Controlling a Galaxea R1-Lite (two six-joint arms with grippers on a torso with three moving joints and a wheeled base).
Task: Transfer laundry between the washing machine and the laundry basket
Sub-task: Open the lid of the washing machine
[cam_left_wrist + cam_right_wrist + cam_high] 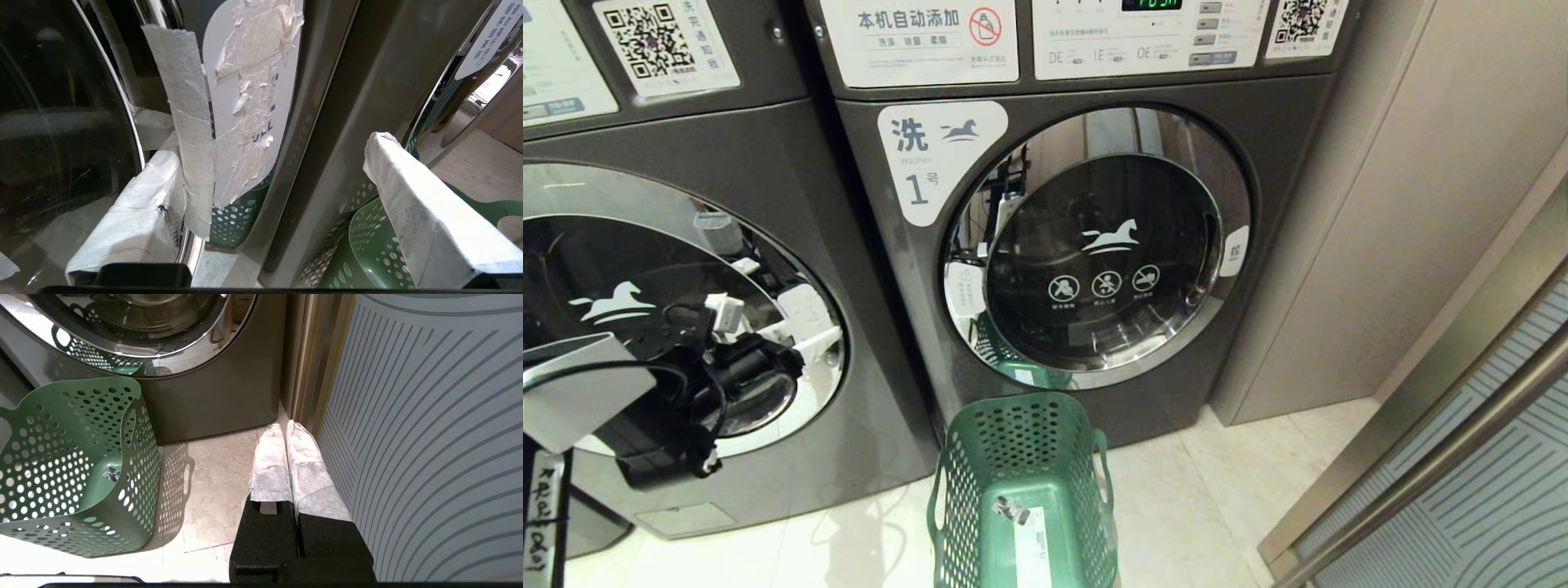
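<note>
Fingers of your left gripper are standing spread beside the dark grey washing machine's chrome-rimmed glass door; hook that taped edge squarely.

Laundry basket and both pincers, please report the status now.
Left pincer open at closed washer door. Right pincer shut, parked low by floor. Laundry basket holds no garments. Nothing in the way.
</note>
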